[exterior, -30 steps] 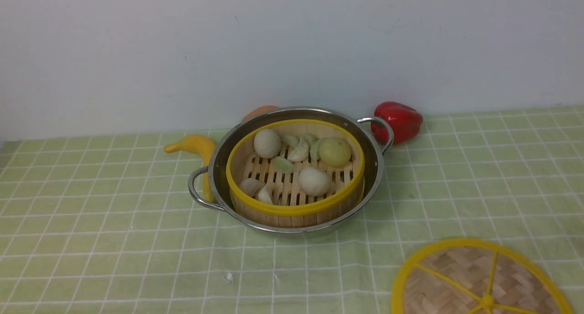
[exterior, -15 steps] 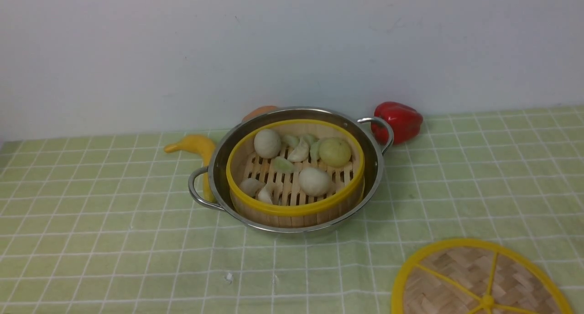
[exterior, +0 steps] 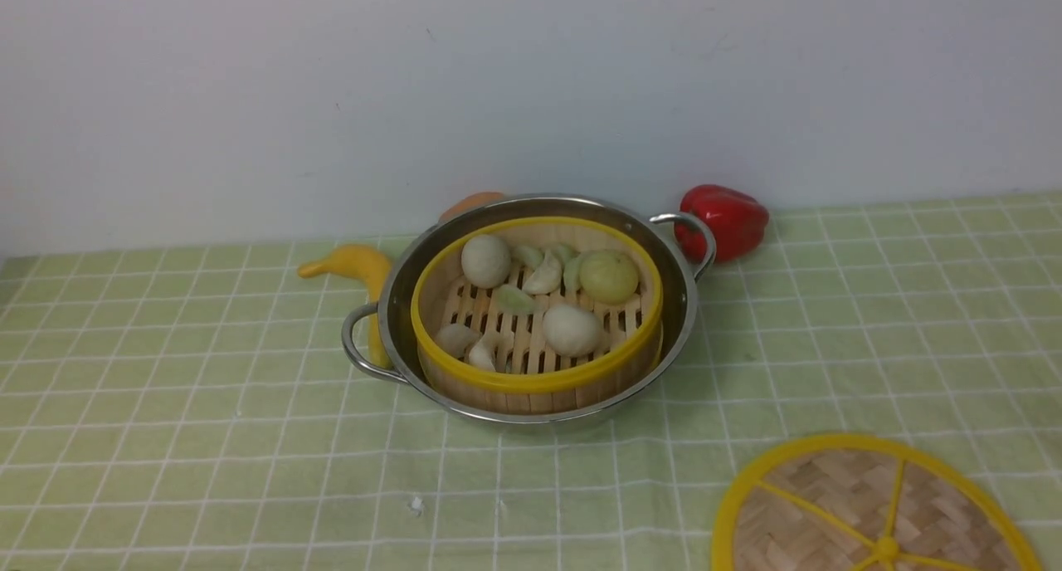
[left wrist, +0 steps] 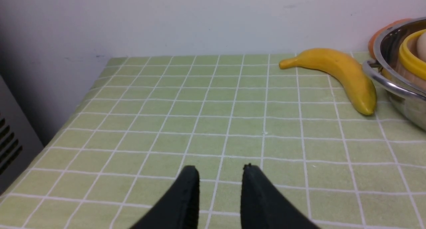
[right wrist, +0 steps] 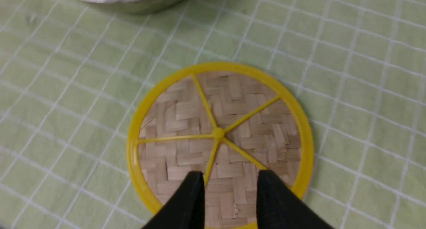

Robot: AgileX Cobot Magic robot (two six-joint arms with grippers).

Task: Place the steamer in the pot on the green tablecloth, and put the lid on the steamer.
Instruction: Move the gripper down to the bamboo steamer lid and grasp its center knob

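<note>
The steamer (exterior: 538, 380), a bamboo basket with a yellow rim and pale buns and dumplings inside, sits in the shiny pot (exterior: 398, 289) on the green tablecloth (exterior: 166, 405). The lid (exterior: 830, 505), a flat woven disc with yellow spokes, lies on the cloth at the front right. Neither arm shows in the front view. My right gripper (right wrist: 230, 173) hangs open over the lid (right wrist: 186, 115), near its rim, holding nothing. Over bare cloth, well left of the pot (left wrist: 396, 86), my left gripper (left wrist: 220, 169) stands open and empty.
A yellow banana (exterior: 357, 264) lies against the pot's left side. A red pepper (exterior: 726, 218) and an orange thing (exterior: 473, 204) sit behind the pot by the wall. The cloth's left edge drops off beside a grey unit (left wrist: 10, 139).
</note>
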